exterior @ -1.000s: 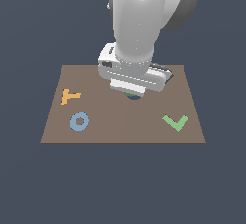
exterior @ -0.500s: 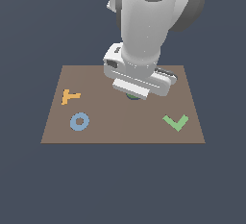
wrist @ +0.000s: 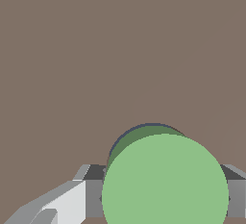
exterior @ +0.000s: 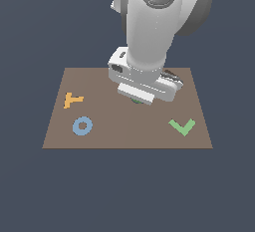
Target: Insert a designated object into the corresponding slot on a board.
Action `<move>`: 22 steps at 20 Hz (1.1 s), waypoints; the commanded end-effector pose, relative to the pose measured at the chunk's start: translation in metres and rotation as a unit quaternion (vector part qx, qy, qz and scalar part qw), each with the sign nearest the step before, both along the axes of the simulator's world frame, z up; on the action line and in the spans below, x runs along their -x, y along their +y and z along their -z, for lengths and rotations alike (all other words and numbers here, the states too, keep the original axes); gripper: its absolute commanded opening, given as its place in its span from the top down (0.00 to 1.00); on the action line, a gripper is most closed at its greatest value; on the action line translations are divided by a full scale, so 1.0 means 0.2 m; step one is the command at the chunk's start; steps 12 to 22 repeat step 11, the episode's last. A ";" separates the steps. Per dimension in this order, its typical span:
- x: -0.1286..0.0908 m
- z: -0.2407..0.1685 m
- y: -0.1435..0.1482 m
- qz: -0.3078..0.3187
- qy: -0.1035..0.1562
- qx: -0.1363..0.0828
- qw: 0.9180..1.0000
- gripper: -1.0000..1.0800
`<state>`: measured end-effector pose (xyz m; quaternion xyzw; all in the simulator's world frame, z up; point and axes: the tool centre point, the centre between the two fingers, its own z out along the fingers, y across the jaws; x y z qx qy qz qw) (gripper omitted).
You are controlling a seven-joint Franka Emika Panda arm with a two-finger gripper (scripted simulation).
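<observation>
My gripper (wrist: 165,195) is shut on the green round disc (wrist: 165,180), with grey fingers (wrist: 92,189) on either side of it. The disc sits just over the dark round slot (wrist: 151,124), of which only a thin arc shows past the disc's edge. Whether the disc touches the board (wrist: 72,50) I cannot tell. In the exterior view the white hand hides the gripper (exterior: 137,100) over the middle of the brown board (exterior: 124,131). Only a sliver of the green disc (exterior: 135,100) shows under it.
An orange T shape (exterior: 72,99) and a blue ring (exterior: 82,126) lie on the board at the exterior view's left. A green check-mark shape (exterior: 182,126) lies at the exterior view's right. The arm's bulk hides the board's far middle.
The hand has turned about its axis and shifted slightly towards the exterior view's right, still holding the disc low over the board's middle.
</observation>
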<state>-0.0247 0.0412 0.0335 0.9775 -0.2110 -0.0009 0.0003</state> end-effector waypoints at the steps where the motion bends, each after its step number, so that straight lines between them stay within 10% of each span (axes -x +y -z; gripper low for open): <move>1: 0.00 0.01 0.00 0.001 0.000 0.000 1.000 1.00; 2: 0.00 0.01 0.00 0.001 0.000 0.000 1.000 0.04; 22: 0.00 0.01 0.00 0.001 0.000 0.000 1.000 0.04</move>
